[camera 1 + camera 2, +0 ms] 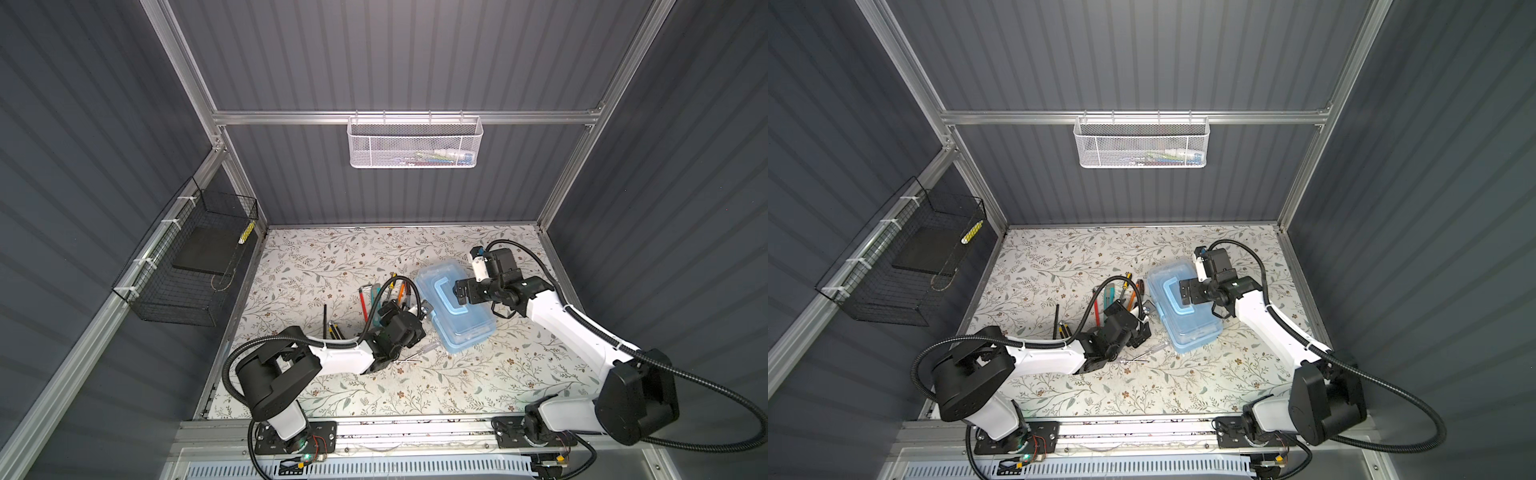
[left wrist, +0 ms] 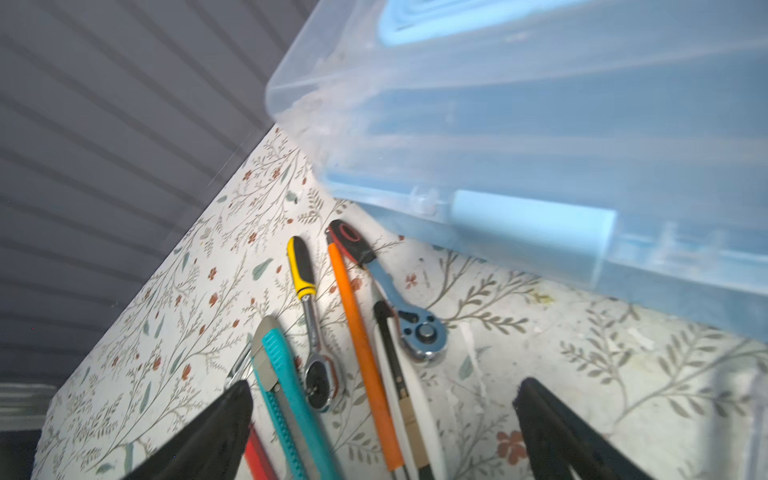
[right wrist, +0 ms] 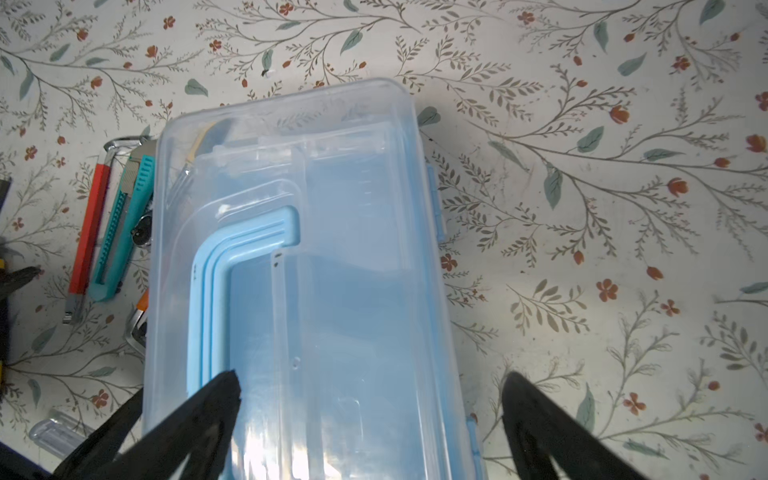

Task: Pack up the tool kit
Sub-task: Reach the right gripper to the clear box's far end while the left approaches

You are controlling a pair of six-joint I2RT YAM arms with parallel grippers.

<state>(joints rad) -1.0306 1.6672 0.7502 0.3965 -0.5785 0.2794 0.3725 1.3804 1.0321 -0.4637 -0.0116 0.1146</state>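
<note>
The tool kit's light blue box (image 1: 465, 320) (image 1: 1187, 320) lies right of centre on the table, its clear lid (image 3: 353, 249) down and its blue handle (image 3: 216, 266) flat. My right gripper (image 3: 371, 380) (image 1: 459, 291) hangs open above the lid, holding nothing. Loose tools lie left of the box: a teal utility knife (image 2: 282, 374), a red knife (image 3: 89, 232), an orange screwdriver (image 2: 357, 324) and two ratchets (image 2: 419, 332). My left gripper (image 2: 382, 388) (image 1: 422, 311) stands open over these tools, empty, close to the box's latch (image 2: 532, 224).
A black hex key (image 1: 325, 320) and yellow-black tools (image 1: 334, 330) lie further left; a clear-handled screwdriver (image 1: 428, 349) lies in front of the box. A white mesh basket (image 1: 413, 143) hangs on the back wall and a black wire basket (image 1: 187, 266) on the left wall.
</note>
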